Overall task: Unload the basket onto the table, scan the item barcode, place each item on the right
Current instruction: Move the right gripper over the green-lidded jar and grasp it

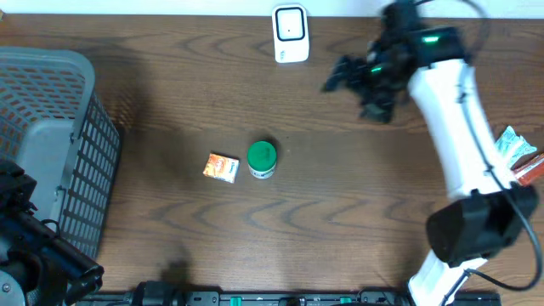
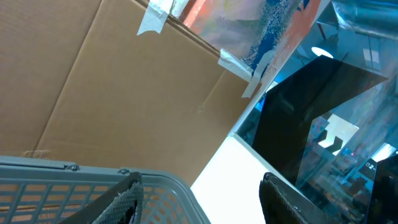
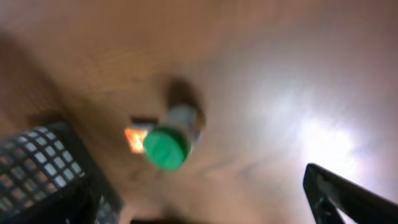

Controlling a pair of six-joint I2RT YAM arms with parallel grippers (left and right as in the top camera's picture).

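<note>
Your right gripper (image 1: 340,78) hangs above the far side of the table (image 1: 357,221), just right of the white scanner (image 1: 290,34). Its jaws are spread and hold nothing; the wrist view shows one finger (image 3: 339,194) at the edge of the picture with bare wood beside it. Your left gripper (image 2: 198,202) is parked over the basket (image 1: 102,161), jaws apart around empty air.

The likely items, a green-capped bottle (image 1: 262,159) and a small orange box (image 1: 222,167), lie mid-table, just beside each other. I cannot tell which one you are meant to scan, and no barcode is readable.

What could go wrong:
- The two sit so close that a wide jaw closing on the bottle may catch or shove the box.
- The bottle is round and stands upright, so an off-centre pinch may tip it over.
- The wrist picture is blurred, so judging the approach from it alone risks a miss.
- Swinging back toward the scanner with a loose grip could knock it or drop the item.

For room, you have open wood in front of and to the right of the pair. The basket closes off the left, some packets (image 1: 517,153) lie at the right edge, and the scanner stands at the far edge.
</note>
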